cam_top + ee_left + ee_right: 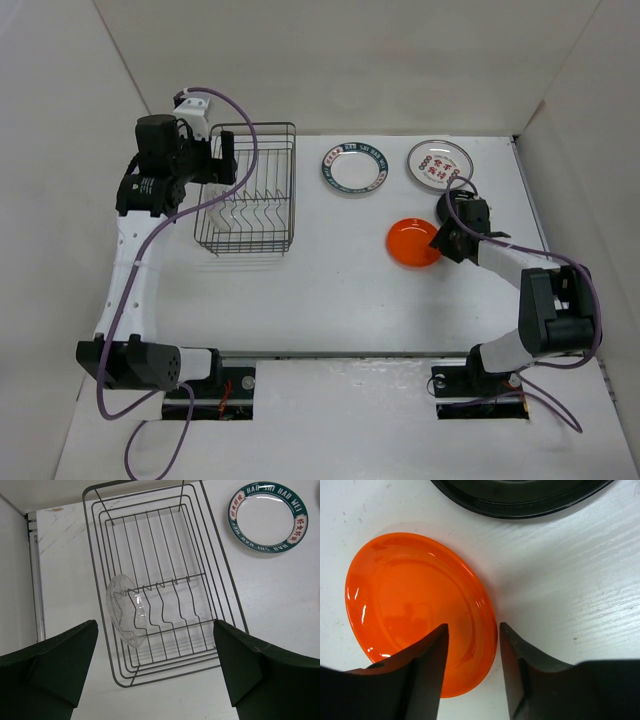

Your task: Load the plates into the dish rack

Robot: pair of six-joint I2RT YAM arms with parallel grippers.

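Plates: the clear plate (127, 611) stands on edge among the prongs at one end of the dish rack (246, 189), which sits toward the bench's (330, 300) far-left corner. The patterned-rim plate (353, 168) and the red-marked plate (439, 163) lie flat along the far edge. The orange plate (420, 610) lies flat right of centre, with the black plate (520, 495) just beside it. Your right gripper (474, 630) straddles the orange plate's rim, fingers apart, one over the plate and one over the bench. Your left gripper (155, 625) hangs above the rack, spread wide, holding nothing.
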